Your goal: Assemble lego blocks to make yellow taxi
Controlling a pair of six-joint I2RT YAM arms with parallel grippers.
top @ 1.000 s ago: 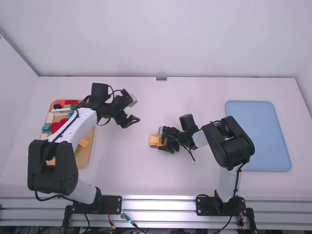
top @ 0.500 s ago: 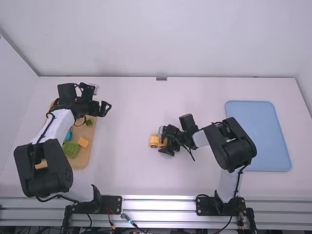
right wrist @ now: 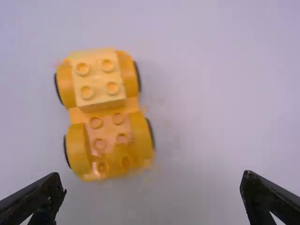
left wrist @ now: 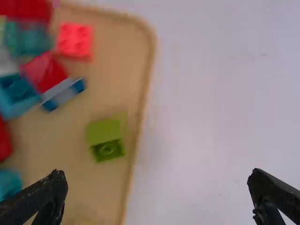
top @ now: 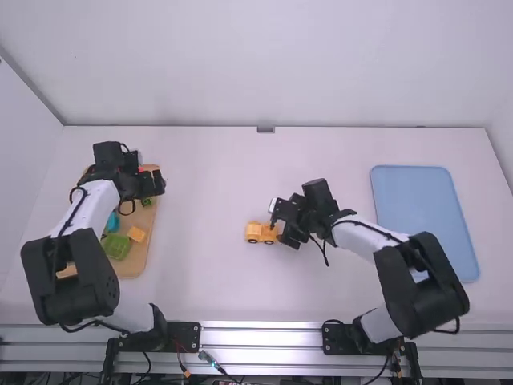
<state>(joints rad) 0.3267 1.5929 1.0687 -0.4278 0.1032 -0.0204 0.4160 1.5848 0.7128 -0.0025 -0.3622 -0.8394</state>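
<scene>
at the left of the high view: tan rectangular tray [top: 143,261] holding a green studded block [top: 118,247] and a small orange-yellow block [top: 137,234]; left gripper [top: 154,185], fingers apart, over its upper part. at right: flat blue rectangular tray [top: 425,216]. near centre: yellow wheeled block car [top: 260,233]; right gripper [top: 282,225], fingers spread, just beside it, drawn back from its earlier overlap.

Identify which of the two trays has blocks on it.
The tan tray, by the left tool: coloured blocks lie on it. The other tray is blue.
</scene>
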